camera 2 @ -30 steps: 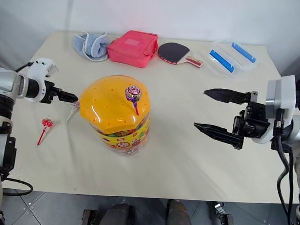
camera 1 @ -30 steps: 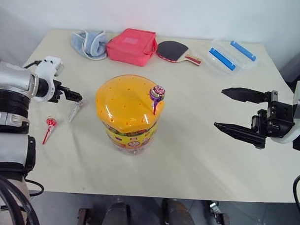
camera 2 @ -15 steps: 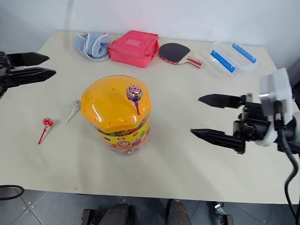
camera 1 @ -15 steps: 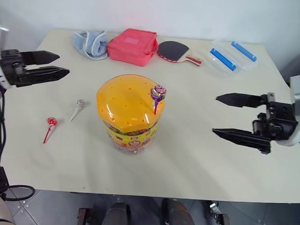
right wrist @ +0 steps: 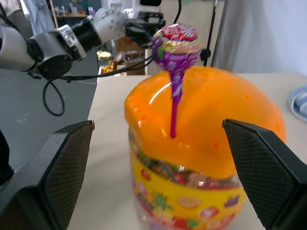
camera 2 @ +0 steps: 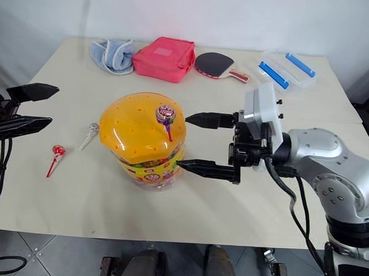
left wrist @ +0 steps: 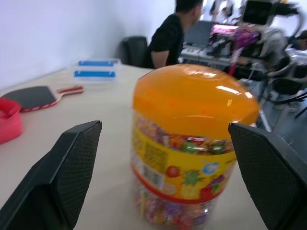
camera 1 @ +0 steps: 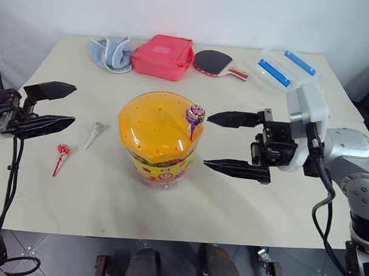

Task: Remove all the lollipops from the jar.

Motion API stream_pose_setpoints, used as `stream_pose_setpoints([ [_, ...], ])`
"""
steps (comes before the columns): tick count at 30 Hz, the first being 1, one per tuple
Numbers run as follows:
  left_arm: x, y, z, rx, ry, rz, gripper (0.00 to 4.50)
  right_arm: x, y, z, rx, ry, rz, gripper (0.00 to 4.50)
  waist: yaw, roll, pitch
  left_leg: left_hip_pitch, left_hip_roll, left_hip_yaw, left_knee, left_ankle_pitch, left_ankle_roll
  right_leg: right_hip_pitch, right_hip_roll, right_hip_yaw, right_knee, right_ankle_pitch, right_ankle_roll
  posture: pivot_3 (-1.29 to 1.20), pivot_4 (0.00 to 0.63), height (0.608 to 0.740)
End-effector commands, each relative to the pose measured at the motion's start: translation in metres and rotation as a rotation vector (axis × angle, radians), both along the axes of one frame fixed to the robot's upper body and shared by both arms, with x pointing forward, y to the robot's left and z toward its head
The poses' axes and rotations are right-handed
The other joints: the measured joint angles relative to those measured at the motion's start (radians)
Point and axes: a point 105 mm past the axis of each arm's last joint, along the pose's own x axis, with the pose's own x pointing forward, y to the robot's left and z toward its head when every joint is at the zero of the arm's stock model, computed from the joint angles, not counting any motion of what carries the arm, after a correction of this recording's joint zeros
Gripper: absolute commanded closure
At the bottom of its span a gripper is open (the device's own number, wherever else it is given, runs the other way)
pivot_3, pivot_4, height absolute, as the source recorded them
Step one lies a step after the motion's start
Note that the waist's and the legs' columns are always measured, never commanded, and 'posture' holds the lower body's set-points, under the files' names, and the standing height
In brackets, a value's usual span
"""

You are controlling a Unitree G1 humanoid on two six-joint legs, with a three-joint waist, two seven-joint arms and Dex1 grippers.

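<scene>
1. Left eye view: the jar (camera 1: 161, 139) is seen standing near the middle of the counter (camera 1: 231, 194), its orange domed lid (camera 1: 158, 124) dotted with small holes. One purple-wrapped lollipop (camera 1: 194, 114) is planted upright in a hole at the lid's right edge. Two others are already out and lie on the counter to the jar's left: a red lollipop (camera 1: 63, 150) and a paler lollipop on a white stick (camera 1: 97, 128). The right claw (camera 1: 206, 142) is held level and spread wide just right of the jar, empty, with its upper finger near the purple candy. The left claw (camera 1: 75, 103) is parked wide and empty at the counter's left edge.

2. Right eye view: the same layout is shown. The lower finger of the right claw sits close to the jar's printed band.

3. Left wrist view: the jar is framed between the two open fingers, well apart from them. A colourful fruit print is visible on the band, and wrapped sweets are seen through the clear wall.

4. Right wrist view: the purple lollipop is centred between the wide fingers, with a shiny purple and red wrapper and a thin purple stick sunk into the lid. For a clean pull, the stick or the candy head is best closed on squarely and drawn straight along the stick, so that the jar is not tipped.
</scene>
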Motion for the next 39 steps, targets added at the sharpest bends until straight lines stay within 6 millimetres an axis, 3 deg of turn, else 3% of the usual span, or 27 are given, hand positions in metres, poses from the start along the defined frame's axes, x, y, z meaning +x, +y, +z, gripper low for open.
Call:
stream_pose_setpoints([
  [1, -0.026, -0.011, 0.004, 0.054, -0.065, -0.178, 0.03, 0.0, 0.006, 0.009, 0.022, -0.067, 0.057, 0.0, -0.001, 0.0, 0.0, 0.0, 0.0, 0.0, 0.0, 0.0, 0.0, 0.0, 0.0, 0.0, 0.0, 0.0, 0.0, 0.0, 0.15, 0.74],
  [7, -0.05, -0.026, -0.001, 0.038, -0.017, -0.309, 0.03, 0.005, 0.02, 0.012, 0.036, -0.096, 0.129, 0.0, -0.013, 0.0, 0.0, 0.0, 0.001, 0.0, 0.0, 0.0, 0.0, 0.0, 0.001, 0.0, 0.0, 0.0, 0.0, 0.0, 0.15, 0.74],
  [11, -0.054, -0.025, -0.006, 0.072, -0.004, -0.292, 0.03, 0.006, 0.027, 0.007, 0.001, -0.094, 0.16, 0.0, -0.023, 0.0, 0.0, 0.0, 0.001, 0.0, -0.001, 0.0, 0.0, 0.0, 0.001, 0.0, 0.0, 0.0, 0.0, 0.0, 0.15, 0.74],
  [15, -0.057, -0.022, -0.007, 0.079, -0.003, -0.275, 0.0, 0.01, 0.032, 0.0, -0.055, -0.087, 0.15, 0.86, -0.027, 0.001, 0.0, 0.0, 0.001, 0.0, -0.001, 0.0, 0.0, -0.001, 0.001, -0.001, 0.0, 0.0, -0.001, 0.0, 0.15, 0.74],
  [26, -0.058, -0.003, -0.01, 0.099, -0.002, -0.165, 0.0, 0.011, 0.042, 0.016, -0.018, -0.131, 0.182, 4.47, -0.026, 0.001, 0.001, 0.0, 0.001, 0.0, -0.002, 0.0, -0.001, -0.002, 0.001, -0.001, 0.0, -0.001, -0.001, 0.0, 0.15, 0.74],
  [34, -0.055, -0.003, -0.015, 0.083, -0.003, -0.163, 0.0, 0.012, 0.042, 0.024, -0.014, -0.157, 0.193, 4.47, -0.028, 0.001, 0.001, 0.0, 0.001, 0.001, -0.002, -0.001, -0.001, -0.002, 0.001, -0.001, 0.0, -0.001, -0.001, 0.0, 0.15, 0.74],
  [39, -0.052, 0.002, -0.015, 0.08, -0.012, -0.134, 0.0, 0.024, 0.037, 0.044, 0.052, -0.191, 0.134, 4.47, -0.029, 0.001, 0.001, 0.0, 0.001, 0.001, -0.002, -0.001, -0.001, -0.002, 0.001, -0.001, 0.0, -0.001, -0.001, 0.0, 0.15, 0.74],
])
